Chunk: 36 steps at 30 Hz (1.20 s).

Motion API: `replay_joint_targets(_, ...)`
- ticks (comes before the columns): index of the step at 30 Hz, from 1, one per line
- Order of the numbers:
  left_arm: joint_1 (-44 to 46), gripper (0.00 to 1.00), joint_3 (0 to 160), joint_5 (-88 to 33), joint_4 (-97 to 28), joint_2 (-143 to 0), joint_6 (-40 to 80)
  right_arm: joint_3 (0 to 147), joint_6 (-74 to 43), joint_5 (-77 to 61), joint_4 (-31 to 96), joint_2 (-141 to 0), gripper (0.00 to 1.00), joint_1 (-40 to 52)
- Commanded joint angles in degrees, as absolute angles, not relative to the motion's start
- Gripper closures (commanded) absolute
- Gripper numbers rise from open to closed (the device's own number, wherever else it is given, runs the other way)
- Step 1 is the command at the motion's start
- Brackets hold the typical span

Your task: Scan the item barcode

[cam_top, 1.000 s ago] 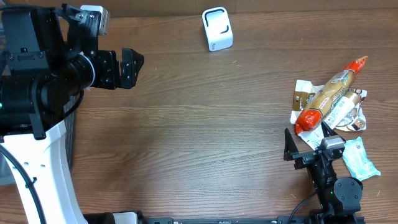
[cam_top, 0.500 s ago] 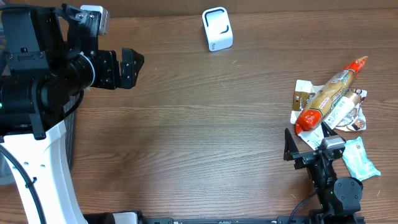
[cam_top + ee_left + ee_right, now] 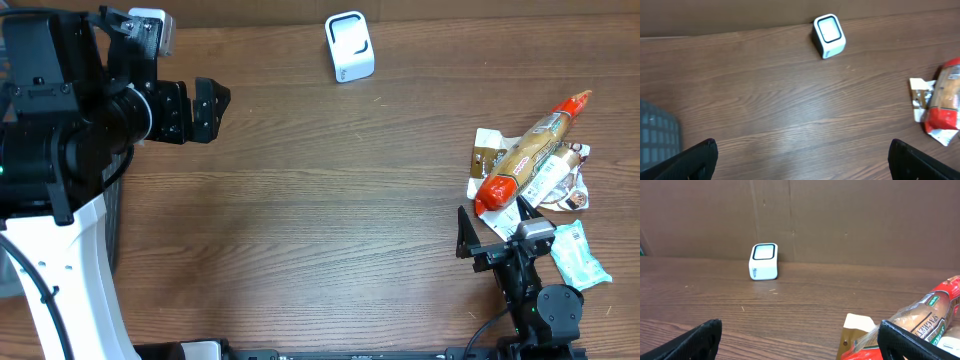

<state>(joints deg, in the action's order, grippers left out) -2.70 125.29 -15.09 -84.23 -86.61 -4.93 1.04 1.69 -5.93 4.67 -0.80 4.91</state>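
Wooden table (image 3: 330,200): spaghetti packet (image 3: 530,150) just beyond right gripper (image 3: 490,232).

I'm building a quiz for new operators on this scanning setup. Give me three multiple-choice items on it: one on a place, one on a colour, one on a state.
1. Where on the table does the white scanner stand?
A. far edge, about mid-width
B. near right corner
C. near left corner

2. What colour are the ends of the spaghetti pack?
A. blue
B. red
C. black

3. How do the left gripper and right gripper stand?
A. both shut
B. both open, empty
C. one open, one shut

Answers:
1 A, the overhead view shows it by the back edge.
2 B, both ends show red.
3 B, each wrist view shows fingers wide apart with nothing between.
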Motion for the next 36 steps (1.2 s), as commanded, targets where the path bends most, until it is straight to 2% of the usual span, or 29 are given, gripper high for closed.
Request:
replay_joint_targets(1, -2.6, 0.0, 124.4, -12.5, -83.9, -82.3, -7.8, 0.5, 1.5, -5.4, 4.3, -0.2, 0.0, 5.1)
replay_joint_targets(3, -2.6, 0.01, 120.0, -12.6, -81.2, -78.8, -7.7, 0.5, 1.5, -5.4, 4.3, -0.2, 0.0, 5.1)
replay_joint_targets(6, -2.6, 0.01, 107.9, -13.6, -70.6, -71.8, -7.7, 0.5, 1.5, -5.4, 4.3, -0.2, 0.0, 5.1)
replay_joint_targets(15, -2.6, 0.0, 56.4, -14.7, -27.1, -42.4, -7.7, 0.5, 1.5, -5.4, 4.3, -0.2, 0.0, 5.1)
replay_joint_targets(19, -1.9, 0.0, 37.3, -14.6, -13.8, -29.2, -7.8, 0.5, 1.5, -5.4, 4.3, -0.2, 0.0, 5.1)
replay_joint_targets(25, 0.8, 0.0, 22.4, -14.4, -5.5, -16.9, -10.3, 0.5, 1.5, -5.4, 4.3, -0.2, 0.0, 5.1)
replay_joint_targets(36, 0.8, 0.0, 10.6, -8.3, -5.0, -5.6, -10.3, 0.5, 1.5, -5.4, 4.3, -0.2, 0.0, 5.1)
